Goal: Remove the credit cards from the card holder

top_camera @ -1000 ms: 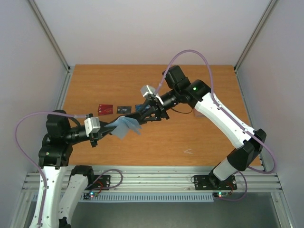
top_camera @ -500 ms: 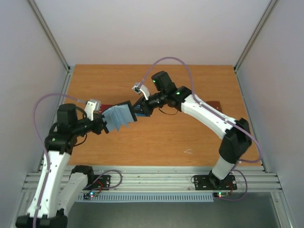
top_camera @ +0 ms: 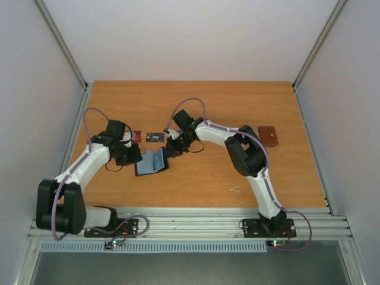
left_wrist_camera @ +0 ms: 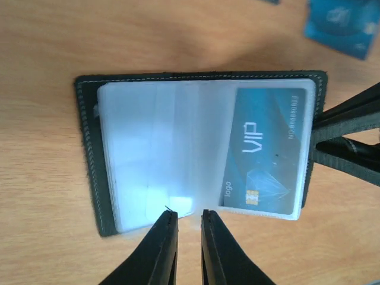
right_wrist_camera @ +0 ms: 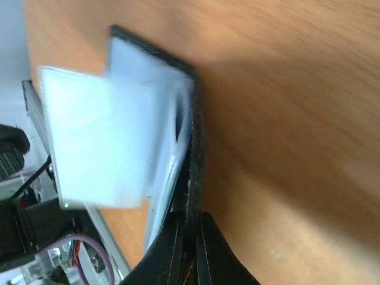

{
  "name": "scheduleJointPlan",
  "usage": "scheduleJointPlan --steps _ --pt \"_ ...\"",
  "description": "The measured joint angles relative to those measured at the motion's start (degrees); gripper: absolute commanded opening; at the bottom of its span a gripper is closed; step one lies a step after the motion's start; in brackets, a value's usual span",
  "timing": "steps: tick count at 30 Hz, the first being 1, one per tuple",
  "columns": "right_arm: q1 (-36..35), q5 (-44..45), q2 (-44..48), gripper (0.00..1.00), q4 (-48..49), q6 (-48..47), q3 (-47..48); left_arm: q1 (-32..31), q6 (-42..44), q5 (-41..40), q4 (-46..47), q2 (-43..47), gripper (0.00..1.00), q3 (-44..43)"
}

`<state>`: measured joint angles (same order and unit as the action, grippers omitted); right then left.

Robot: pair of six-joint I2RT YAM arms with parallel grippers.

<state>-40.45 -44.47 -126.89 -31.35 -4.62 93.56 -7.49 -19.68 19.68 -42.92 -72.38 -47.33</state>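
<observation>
My right gripper (right_wrist_camera: 189,222) pinches the cover edge of the card holder (top_camera: 151,161) lying open on the table (top_camera: 237,113), my left gripper (left_wrist_camera: 185,217) nearly closed beside its floppy, slick sleeves (left_wrist_camera: 148,154); the stiff blue VIP card (left_wrist_camera: 267,148) needs an edge grip.

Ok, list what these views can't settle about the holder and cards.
Left wrist: whether the left gripper pinches a sleeve of the card holder; its own tips cover the spot.
Left wrist: cards behind the VIP card; cloudy sleeves hide them.
Left wrist: a blue card top right, blurred, cut by the frame.
Right wrist: sleeve contents, washed out by glare.
Top external: print on the black card, too small.
</observation>
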Motion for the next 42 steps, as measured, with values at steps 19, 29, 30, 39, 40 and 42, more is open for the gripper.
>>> scheduleJointPlan --steps 19,29,30,39,40,42 --pt "7.89 0.98 7.32 0.08 -2.97 2.93 -18.16 -2.89 -2.82 -3.87 -1.36 -11.34 0.33 -7.19" --pt "12.37 6.40 16.87 0.14 -1.05 6.19 -28.20 -2.89 -2.60 -4.59 -1.66 -7.48 0.42 -4.98" --pt "12.76 6.88 17.51 0.13 -0.72 6.47 -29.44 -2.89 -2.60 -4.68 -1.64 -7.06 0.42 -4.63" --pt "15.39 6.86 20.52 0.04 -0.20 5.33 -31.21 -2.49 -2.60 -4.74 -1.16 -2.84 0.44 -1.25" --pt "15.39 6.58 20.55 0.02 -0.22 4.72 -31.01 -2.45 -2.60 -4.70 -1.03 -2.62 0.44 -1.05" --pt "15.39 5.42 20.57 0.01 -0.02 3.78 -30.82 -2.40 -2.60 -4.50 -0.52 -2.03 0.44 -0.55"
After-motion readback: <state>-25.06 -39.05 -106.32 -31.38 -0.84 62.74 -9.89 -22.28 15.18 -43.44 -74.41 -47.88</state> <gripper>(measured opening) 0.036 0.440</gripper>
